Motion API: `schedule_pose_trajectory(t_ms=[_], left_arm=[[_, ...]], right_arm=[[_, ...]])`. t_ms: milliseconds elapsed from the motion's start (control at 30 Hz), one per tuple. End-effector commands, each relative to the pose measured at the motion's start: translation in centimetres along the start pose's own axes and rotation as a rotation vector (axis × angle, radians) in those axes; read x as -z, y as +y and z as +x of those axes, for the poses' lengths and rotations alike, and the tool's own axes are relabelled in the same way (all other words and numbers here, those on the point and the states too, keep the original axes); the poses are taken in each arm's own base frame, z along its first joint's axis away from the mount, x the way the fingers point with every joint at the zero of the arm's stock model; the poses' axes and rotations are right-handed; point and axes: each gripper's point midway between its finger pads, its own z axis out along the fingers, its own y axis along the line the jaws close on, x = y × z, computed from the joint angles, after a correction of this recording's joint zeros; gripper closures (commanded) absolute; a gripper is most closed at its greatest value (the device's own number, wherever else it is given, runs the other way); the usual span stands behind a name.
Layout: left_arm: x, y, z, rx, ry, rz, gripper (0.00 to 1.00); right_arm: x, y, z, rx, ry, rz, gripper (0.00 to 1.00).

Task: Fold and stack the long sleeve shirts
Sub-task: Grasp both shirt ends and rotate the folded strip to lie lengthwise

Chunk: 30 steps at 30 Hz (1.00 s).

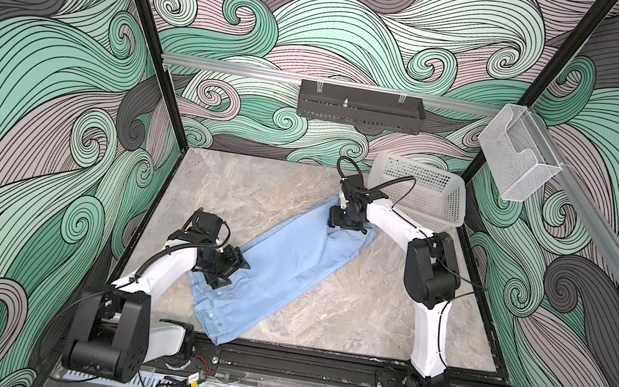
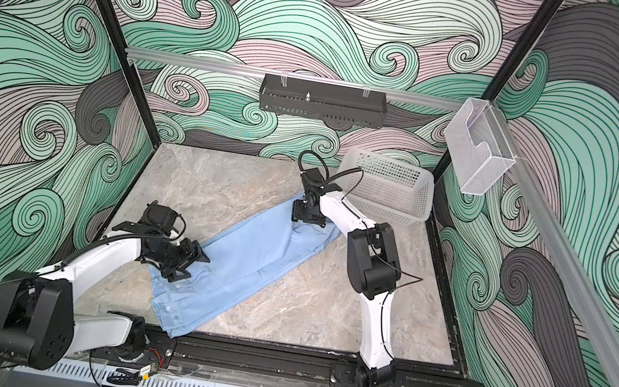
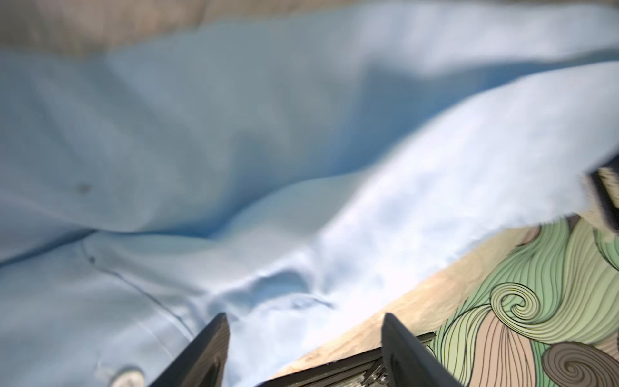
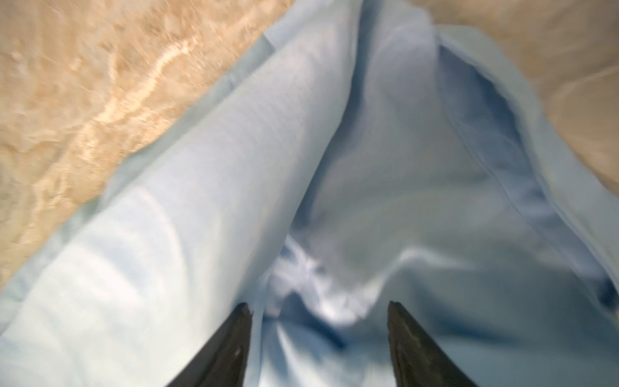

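The light blue shirt (image 1: 281,257) lies on the counter (image 1: 364,317) as a long narrow band, its buttoned end at your left tool (image 3: 305,318) and its other end under your right tool (image 4: 320,306), with the white basket (image 1: 425,196) just beyond that one. Both tools stand with jaws apart over rumpled cloth, gripping nothing, so the lengthwise fold looks laid down. Next, pinch one end through all layers and carry it towards the other tool.

I see thin, matt, creased cloth in the shirt (image 1: 281,257), a smooth stone-look table (image 1: 242,184), and a perforated plastic basket (image 1: 426,192).
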Motion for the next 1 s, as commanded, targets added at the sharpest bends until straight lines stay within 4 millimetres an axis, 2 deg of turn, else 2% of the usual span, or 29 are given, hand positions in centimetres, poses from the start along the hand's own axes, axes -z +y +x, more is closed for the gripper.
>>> schedule_pose_trajectory(t_ms=[0,100,200,267,333,433,500,600,700,833,967], left_arm=[[3.5,-2.4,-1.7,-0.097,-0.1,-0.01,0.19],[4.0,-2.9,-4.4,-0.202,-0.187,-0.065,0.12],[2.7,-2.7,-6.2,-0.283,-0.127,-0.159,0.05],[1.5,-2.1,-6.8,-0.299,-0.025,-0.244,0.04],[-0.1,-1.9,-7.3,-0.312,0.036,-0.266,0.03],[-1.8,-0.8,-7.8,-0.311,0.081,-0.302,0.01],[-2.8,0.1,-7.3,-0.298,0.132,-0.325,0.01],[-3.8,1.4,-6.1,-0.277,0.182,-0.331,0.02],[-4.4,2.3,-4.8,-0.244,0.227,-0.327,0.04],[-6.1,2.8,-2.5,-0.154,0.287,-0.244,0.12],[-8.6,2.9,0.1,-0.022,0.363,-0.119,0.26]], right_arm=[[6.2,-1.6,0.3,-0.011,-0.044,0.069,0.26],[7.5,-1.9,3.1,-0.108,-0.021,0.041,0.22],[7.0,-1.6,6.4,-0.232,0.017,-0.014,0.2],[5.8,-1.8,8.8,-0.321,0.04,-0.038,0.19],[4.8,-2.0,10.1,-0.376,0.049,-0.047,0.19],[3.0,-1.9,11.2,-0.402,0.092,-0.049,0.19],[1.5,-1.9,11.5,-0.41,0.12,-0.049,0.19],[-0.6,-1.7,11.8,-0.416,0.163,-0.057,0.19],[-2.2,-1.5,10.9,-0.412,0.17,-0.073,0.21],[-4.3,-1.0,7.9,-0.36,0.168,-0.109,0.25],[-6.1,-0.7,4.5,-0.239,0.167,-0.132,0.3]])
